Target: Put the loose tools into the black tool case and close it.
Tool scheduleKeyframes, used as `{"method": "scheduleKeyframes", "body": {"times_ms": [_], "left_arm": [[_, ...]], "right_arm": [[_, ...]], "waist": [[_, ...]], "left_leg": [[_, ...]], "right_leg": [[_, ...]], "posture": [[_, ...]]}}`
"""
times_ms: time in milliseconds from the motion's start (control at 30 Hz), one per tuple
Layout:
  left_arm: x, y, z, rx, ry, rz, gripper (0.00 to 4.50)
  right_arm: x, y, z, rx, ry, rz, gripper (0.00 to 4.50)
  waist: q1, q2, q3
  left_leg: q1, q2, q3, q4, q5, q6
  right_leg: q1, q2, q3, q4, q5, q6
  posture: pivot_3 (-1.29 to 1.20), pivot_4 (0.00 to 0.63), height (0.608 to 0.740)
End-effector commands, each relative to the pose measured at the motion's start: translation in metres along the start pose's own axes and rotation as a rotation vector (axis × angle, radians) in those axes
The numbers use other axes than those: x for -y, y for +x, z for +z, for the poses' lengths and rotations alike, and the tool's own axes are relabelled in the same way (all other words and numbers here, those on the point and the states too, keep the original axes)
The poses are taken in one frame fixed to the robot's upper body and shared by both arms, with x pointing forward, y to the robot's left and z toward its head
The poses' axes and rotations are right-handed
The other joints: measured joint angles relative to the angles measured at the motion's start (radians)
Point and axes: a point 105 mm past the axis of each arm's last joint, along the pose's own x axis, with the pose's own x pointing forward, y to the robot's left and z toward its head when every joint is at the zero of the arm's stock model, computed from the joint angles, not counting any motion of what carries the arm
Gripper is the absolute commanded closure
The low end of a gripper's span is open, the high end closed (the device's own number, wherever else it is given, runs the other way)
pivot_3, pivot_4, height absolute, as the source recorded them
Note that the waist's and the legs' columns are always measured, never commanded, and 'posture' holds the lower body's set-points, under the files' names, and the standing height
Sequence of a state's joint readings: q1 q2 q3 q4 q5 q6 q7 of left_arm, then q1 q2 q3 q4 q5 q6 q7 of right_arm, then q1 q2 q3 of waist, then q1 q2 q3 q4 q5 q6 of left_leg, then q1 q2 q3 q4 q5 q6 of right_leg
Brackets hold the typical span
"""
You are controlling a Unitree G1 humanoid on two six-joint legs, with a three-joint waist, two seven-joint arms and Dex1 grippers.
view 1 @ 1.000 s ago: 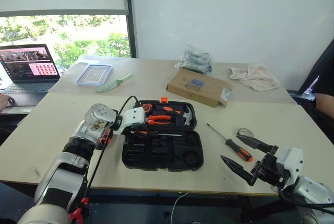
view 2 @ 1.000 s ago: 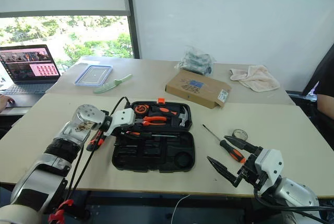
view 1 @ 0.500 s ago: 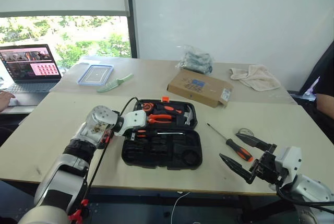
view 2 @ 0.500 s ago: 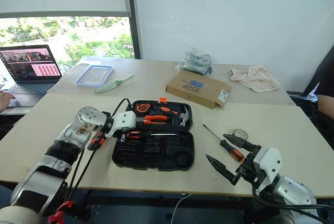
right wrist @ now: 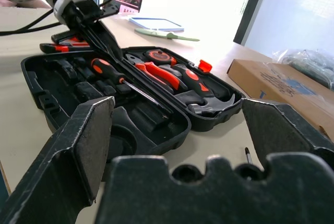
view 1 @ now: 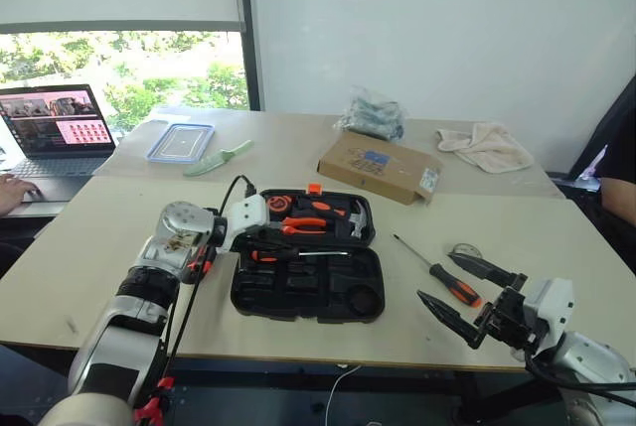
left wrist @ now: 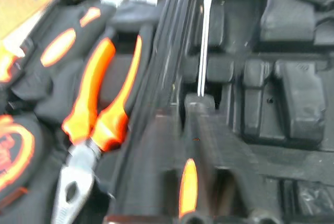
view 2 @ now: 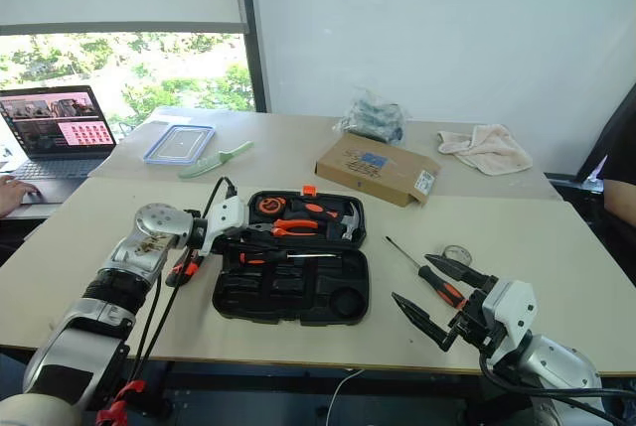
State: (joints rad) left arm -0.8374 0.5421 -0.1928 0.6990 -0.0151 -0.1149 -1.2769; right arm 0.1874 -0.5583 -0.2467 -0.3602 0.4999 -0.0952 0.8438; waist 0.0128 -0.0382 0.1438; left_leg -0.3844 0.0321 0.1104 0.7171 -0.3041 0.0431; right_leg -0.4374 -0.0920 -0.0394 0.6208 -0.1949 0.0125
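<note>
left eye view: left fingers (view 1: pixel 260 238) closed over open tool case (view 1: pixel 308 292); right fingers (view 1: pixel 465 296) wide.

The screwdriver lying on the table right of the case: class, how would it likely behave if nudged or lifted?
The screwdriver looks stiff, with a thin steel shaft. Its rounded orange-and-black handle might roll if pushed sideways. Lifted by the shaft, it would probably tip towards the thicker handle, so the handle seems the safer grip.

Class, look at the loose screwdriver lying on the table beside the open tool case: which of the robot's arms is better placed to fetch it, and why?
Probably the right. The right gripper is open beside the loose screwdriver, while the left gripper, shut, is over the black tool case.
</note>
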Motion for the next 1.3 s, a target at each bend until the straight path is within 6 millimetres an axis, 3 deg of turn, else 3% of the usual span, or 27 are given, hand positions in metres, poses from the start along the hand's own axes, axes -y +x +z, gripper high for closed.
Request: {"method": "scheduleKeyframes", "body": {"times_ms": [33, 267, 533, 700, 800, 867, 967, 1100, 1200, 1233, 1300], "left_arm": [[0.003, 0.005, 0.0, -0.005, -0.002, -0.011, 4.48], [0.018, 0.013, -0.009, -0.041, 0.002, -0.067, 4.48], [0.027, 0.029, -0.034, -0.184, -0.043, -0.058, 4.48], [0.033, 0.036, -0.026, -0.113, -0.073, -0.052, 4.48], [0.021, 0.02, -0.008, 0.046, -0.052, 0.033, 4.48], [0.012, -0.009, 0.005, 0.195, -0.073, 0.091, 4.48], [0.014, -0.045, 0.005, 0.27, -0.11, 0.118, 3.79], [0.031, -0.089, -0.014, 0.25, -0.094, 0.166, 2.36], [0.062, -0.127, -0.046, 0.179, -0.226, 0.194, 1.34], [0.071, -0.136, -0.053, 0.16, -0.247, 0.2, 0.85], [0.086, -0.149, -0.064, 0.13, -0.29, 0.23, 0.29]], "right_arm": [[0.001, -0.001, 0.009, 0.027, -0.032, -0.007, 0.0], [0.001, -0.002, 0.007, 0.021, -0.03, -0.016, 0.0], [0.001, -0.002, 0.005, 0.021, -0.023, -0.028, 0.0], [0.003, -0.006, 0.006, 0.01, -0.021, -0.039, 0.0], [0.007, -0.017, 0.005, -0.02, -0.006, -0.064, 0.0], [0.009, -0.035, -0.001, -0.079, 0.002, -0.082, 0.0], [0.012, -0.059, -0.009, -0.155, 0.005, -0.118, 0.0], [0.011, -0.094, -0.026, -0.272, 0.019, -0.165, 0.0], [0.008, -0.116, -0.035, -0.337, 0.04, -0.212, 0.0], [0.007, -0.119, -0.036, -0.344, 0.045, -0.219, 0.0], [0.004, -0.117, -0.036, -0.339, 0.05, -0.221, 0.0]], "waist": [[0.0, 0.0, 0.0], [0.0, 0.0, 0.0], [0.002, 0.004, -0.003], [0.006, 0.013, -0.008], [0.006, 0.013, -0.009], [0.004, 0.013, -0.009], [-0.004, 0.012, -0.007], [-0.012, 0.014, -0.007], [-0.015, 0.015, -0.007], [-0.018, 0.015, -0.007], [-0.018, 0.016, -0.006]], "left_leg": [[0.0, 0.0, 0.0, 0.0, 0.0, 0.0], [0.001, 0.0, 0.0, 0.0, 0.0, 0.0], [0.009, 0.0, -0.001, -0.001, -0.001, 0.001], [0.016, 0.001, -0.001, -0.002, -0.002, 0.003], [0.016, 0.001, -0.001, -0.002, -0.002, 0.003], [0.015, 0.001, -0.001, -0.003, -0.002, 0.004], [0.012, 0.002, -0.001, -0.003, -0.003, 0.004], [0.013, 0.003, 0.0, -0.005, -0.003, 0.004], [0.015, 0.003, 0.0, -0.006, -0.004, 0.005], [0.015, 0.003, 0.001, -0.007, -0.005, 0.005], [0.015, 0.004, 0.001, -0.007, -0.006, 0.004]], "right_leg": [[0.0, 0.0, 0.0, 0.0, 0.0, 0.0], [0.001, 0.0, 0.0, 0.001, 0.0, 0.0], [0.009, -0.001, 0.0, -0.001, 0.0, 0.0], [0.017, -0.002, 0.001, -0.004, -0.001, 0.002], [0.016, -0.003, 0.001, -0.004, -0.001, 0.002], [0.015, -0.003, 0.001, -0.004, -0.001, 0.002], [0.011, -0.001, 0.001, -0.005, -0.002, 0.002], [0.012, -0.001, 0.001, -0.007, -0.002, 0.002], [0.013, -0.003, 0.002, -0.009, -0.003, 0.003], [0.013, -0.003, 0.002, -0.008, -0.003, 0.003], [0.012, -0.004, 0.002, -0.008, -0.005, 0.002]], "posture": [[0.0, 0.15, 0.74], [0.0, 0.15, 0.74], [0.0, 0.15, 0.74], [0.0, 0.15, 0.74], [0.0, 0.15, 0.74], [0.0, 0.15, 0.74], [0.0, 0.15, 0.74], [0.0, 0.15, 0.74], [0.0, 0.15, 0.74], [0.0, 0.15, 0.74], [0.0, 0.15, 0.74]]}}
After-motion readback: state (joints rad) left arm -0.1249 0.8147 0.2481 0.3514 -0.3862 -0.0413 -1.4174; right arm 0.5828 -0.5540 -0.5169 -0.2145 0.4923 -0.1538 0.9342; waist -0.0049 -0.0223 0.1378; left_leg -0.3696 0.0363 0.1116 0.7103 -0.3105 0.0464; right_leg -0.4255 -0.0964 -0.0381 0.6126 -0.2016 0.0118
